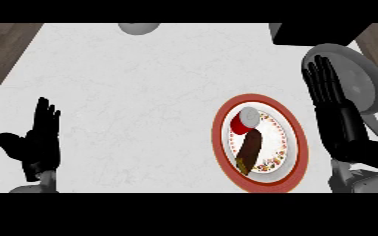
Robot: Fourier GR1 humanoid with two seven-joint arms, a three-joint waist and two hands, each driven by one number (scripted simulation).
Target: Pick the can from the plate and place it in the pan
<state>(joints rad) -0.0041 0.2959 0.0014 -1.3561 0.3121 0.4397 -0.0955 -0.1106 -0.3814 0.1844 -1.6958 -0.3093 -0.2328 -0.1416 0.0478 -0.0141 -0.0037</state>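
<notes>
On the counter (148,105), toward four o'clock, one red-rimmed plate (221,145) is seen, and one red can (244,121) lies on its upper part, with one brown object (249,152) just below it. One grey pan (354,75) is partly visible at two o'clock, overlapped by the right hand (325,87), whose fingers are held straight and spread, holding nothing. The left hand (40,130) is rested at eight o'clock, fingers up and relaxed. The pick is judged not yet begun; next, the right hand must be brought leftward over the can and curled round it.
</notes>
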